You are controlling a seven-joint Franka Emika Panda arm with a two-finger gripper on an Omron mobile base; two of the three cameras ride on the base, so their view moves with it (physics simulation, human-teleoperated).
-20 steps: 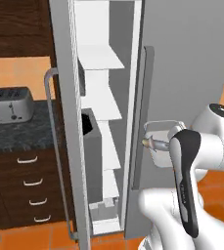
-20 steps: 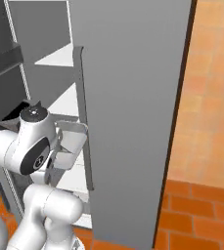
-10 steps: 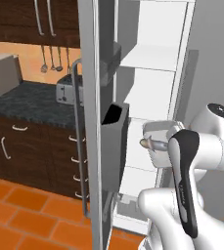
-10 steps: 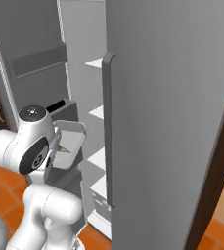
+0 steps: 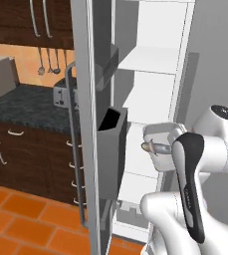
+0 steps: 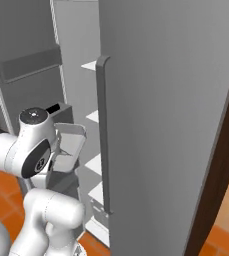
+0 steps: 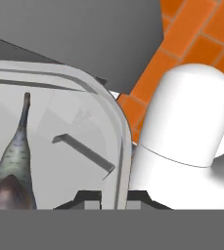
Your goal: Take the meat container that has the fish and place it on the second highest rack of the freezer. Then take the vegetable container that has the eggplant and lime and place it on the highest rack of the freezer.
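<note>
My gripper [image 7: 114, 197] is shut on the rim of the clear meat container [image 7: 59, 141]. The fish [image 7: 13, 166] lies inside it, tail pointing away from the hand. From the left base view the container [image 5: 160, 135] hangs tilted in front of the open freezer [image 5: 155, 99], about mid-height, with the fish [image 5: 150, 147] poking out under its edge. White shelves [image 5: 150, 61] are stacked inside, and I cannot tell which one is the second highest rack. In the right base view the container [image 6: 68, 145] sits just outside the shelf stack [image 6: 93, 117].
The open freezer door [image 5: 88, 124] with dark grey bins [image 5: 110, 144] stands close on the left. The other door [image 6: 161, 125] with its long handle [image 6: 103, 135] is on the right. A dark counter [image 5: 21, 102] with a toaster [image 5: 1, 74] lies beyond, over an orange tile floor [image 5: 26, 219].
The whole picture has shifted, so the base has driven. The freezer's inside now faces me more squarely. The container stays in my grip in front of the arm.
</note>
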